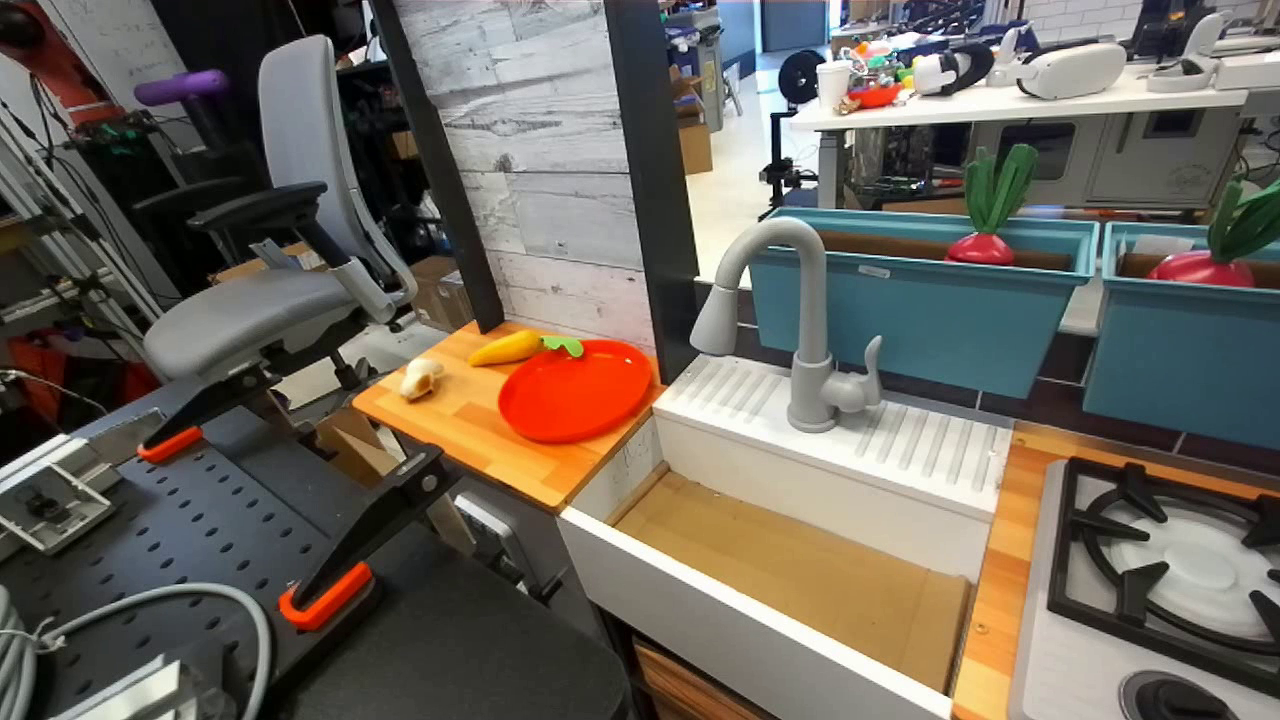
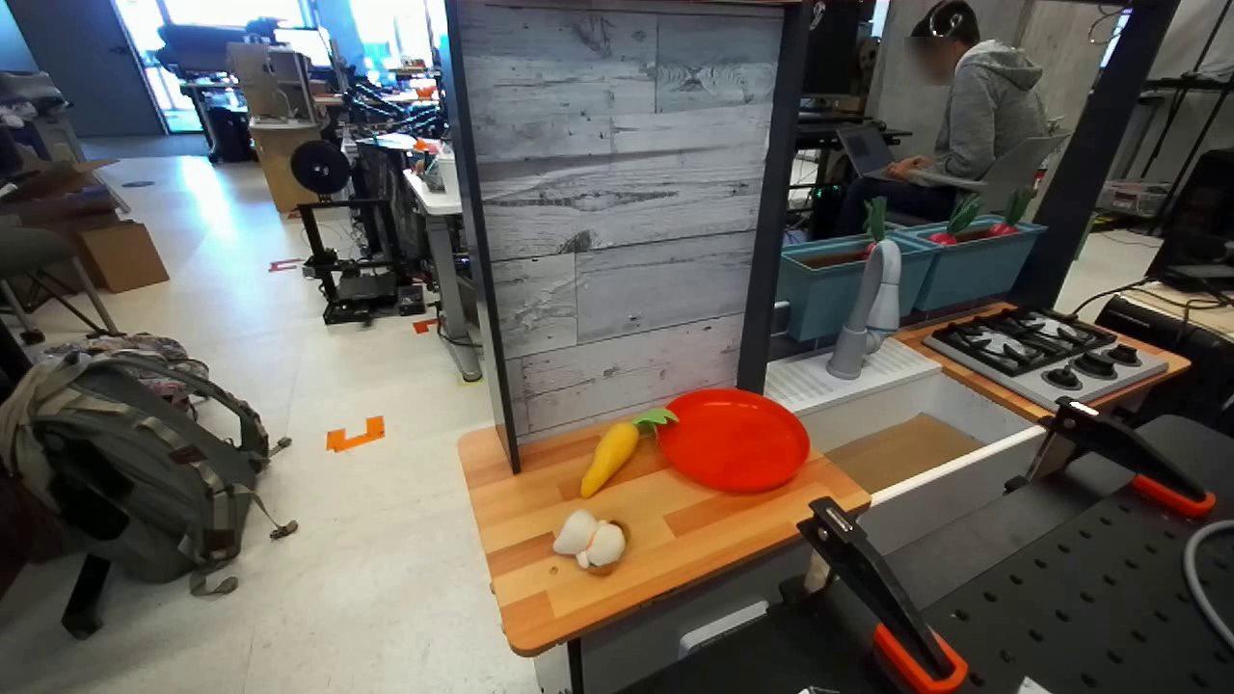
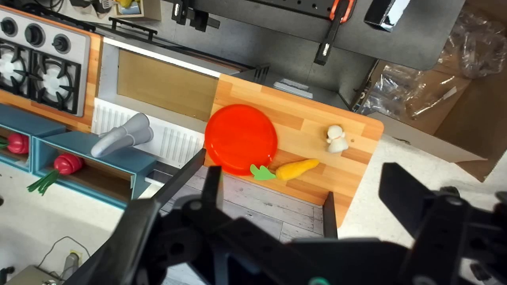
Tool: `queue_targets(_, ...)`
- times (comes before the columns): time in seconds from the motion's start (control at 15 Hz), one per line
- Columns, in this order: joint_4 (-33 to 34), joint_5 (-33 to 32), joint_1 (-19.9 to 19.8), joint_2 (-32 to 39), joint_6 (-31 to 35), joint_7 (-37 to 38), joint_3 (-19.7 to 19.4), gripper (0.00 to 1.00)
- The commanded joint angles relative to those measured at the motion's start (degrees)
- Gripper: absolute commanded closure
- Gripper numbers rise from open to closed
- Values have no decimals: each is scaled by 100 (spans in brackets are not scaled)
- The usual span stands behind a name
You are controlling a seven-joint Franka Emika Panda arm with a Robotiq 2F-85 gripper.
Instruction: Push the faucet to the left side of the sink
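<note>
The faucet point(image 1: 812, 320) is a tall grey gooseneck standing on the ribbed white ledge of the sink point(image 1: 740, 620). In this exterior view its spout arches left, and its lever handle is right of the base. The faucet point(image 2: 852, 333) and sink point(image 2: 930, 506) also show in an exterior view. In the wrist view the faucet point(image 3: 122, 136) is seen from above at the left, on the sink ledge point(image 3: 176, 148). My gripper point(image 3: 303, 182) is open and empty, high above the wooden counter and apart from the faucet. The arm is out of both exterior views.
A red plate point(image 3: 241, 138), a yellow carrot point(image 3: 297, 169) and a white figure point(image 3: 336, 138) lie on the wooden counter point(image 3: 309, 118). Teal bins point(image 1: 920, 310) stand behind the faucet. A stove point(image 1: 1200, 560) is beside the sink. A grey wood panel point(image 2: 627, 212) with black posts rises behind the counter.
</note>
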Motion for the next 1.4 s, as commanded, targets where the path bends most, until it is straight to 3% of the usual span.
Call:
queue_targets(0.0, 66, 37, 56, -28, -74, 53, -92, 0)
queue_targets(0.6, -15, 142, -261, 238, 308, 270, -635, 0)
queue_targets(1.0, -387, 480, -760, 503, 1454, 151, -1344, 0)
queue_targets(1.33, -635, 1168, -1130, 1128, 2655, 57, -1856, 0)
